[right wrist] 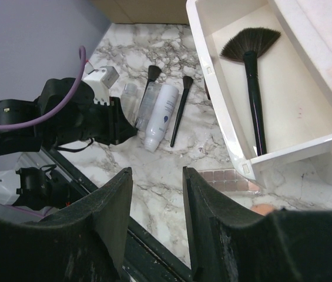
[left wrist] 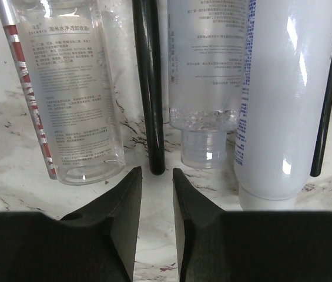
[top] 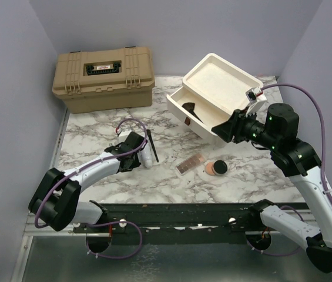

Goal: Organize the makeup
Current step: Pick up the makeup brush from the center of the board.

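Marble worktop (top: 108, 180): tan toolbox (top: 103, 79) back left, cream drawer unit (top: 230, 73) back right, drawer open. Right gripper (right wrist: 157, 173) hovers by drawer's near end, jaws moderately apart, empty. Left gripper (left wrist: 157, 171) down low, gap narrow, nothing in it, nose just short of black brush handle (left wrist: 149, 88). Whitish bottle (left wrist: 283, 100) to its right, clear bottle (left wrist: 77, 100) to its left. Pink palette (top: 190, 164), round compact (top: 216, 168) just beside it, mid-worktop. Fan brush (right wrist: 251, 76) lying in drawer.

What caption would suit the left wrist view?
Narrowly parted jaws face a black brush handle lying between two clear bottles on the marble table.
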You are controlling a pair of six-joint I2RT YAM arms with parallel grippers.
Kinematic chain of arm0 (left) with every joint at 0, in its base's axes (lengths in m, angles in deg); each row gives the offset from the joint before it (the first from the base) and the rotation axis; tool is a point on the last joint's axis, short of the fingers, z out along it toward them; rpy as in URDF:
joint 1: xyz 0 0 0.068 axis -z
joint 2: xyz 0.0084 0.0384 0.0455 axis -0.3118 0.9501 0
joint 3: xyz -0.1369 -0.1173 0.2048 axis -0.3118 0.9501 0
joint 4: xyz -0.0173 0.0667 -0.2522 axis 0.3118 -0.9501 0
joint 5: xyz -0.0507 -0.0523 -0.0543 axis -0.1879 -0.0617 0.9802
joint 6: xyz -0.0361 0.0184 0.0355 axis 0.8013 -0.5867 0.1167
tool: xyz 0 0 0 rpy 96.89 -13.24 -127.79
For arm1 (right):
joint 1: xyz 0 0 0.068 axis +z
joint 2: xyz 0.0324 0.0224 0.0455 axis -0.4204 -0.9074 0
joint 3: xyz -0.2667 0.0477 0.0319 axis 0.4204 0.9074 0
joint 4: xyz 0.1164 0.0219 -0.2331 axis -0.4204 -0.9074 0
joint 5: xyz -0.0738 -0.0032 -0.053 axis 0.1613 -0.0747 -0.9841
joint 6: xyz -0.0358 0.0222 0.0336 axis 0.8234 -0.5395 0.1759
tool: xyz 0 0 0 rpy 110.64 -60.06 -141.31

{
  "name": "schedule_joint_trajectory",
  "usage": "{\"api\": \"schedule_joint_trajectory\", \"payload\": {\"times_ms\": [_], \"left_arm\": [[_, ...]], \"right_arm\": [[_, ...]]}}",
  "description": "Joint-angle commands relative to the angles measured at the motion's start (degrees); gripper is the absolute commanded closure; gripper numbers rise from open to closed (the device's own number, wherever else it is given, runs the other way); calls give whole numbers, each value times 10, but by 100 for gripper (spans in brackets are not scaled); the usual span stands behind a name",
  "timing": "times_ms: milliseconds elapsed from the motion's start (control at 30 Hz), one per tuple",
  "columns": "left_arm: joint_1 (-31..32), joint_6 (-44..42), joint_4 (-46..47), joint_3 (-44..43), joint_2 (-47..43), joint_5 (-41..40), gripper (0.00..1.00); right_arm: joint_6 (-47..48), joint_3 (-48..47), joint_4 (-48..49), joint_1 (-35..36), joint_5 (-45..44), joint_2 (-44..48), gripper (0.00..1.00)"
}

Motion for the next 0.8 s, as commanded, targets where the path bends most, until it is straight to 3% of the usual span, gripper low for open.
{"api": "schedule_joint_trajectory", "payload": {"times_ms": [0, 667, 767], "left_arm": [[-3, 0, 10, 5, 10, -26, 72], [-3, -8, 35, 1, 59, -31, 78], [-3, -9, 35, 4, 56, -30, 83]], "right_arm": [[-3, 9, -12, 5, -18, 6, 54], [-6, 9, -15, 5, -15, 4, 54], [-6, 8, -16, 5, -12, 3, 54]]}}
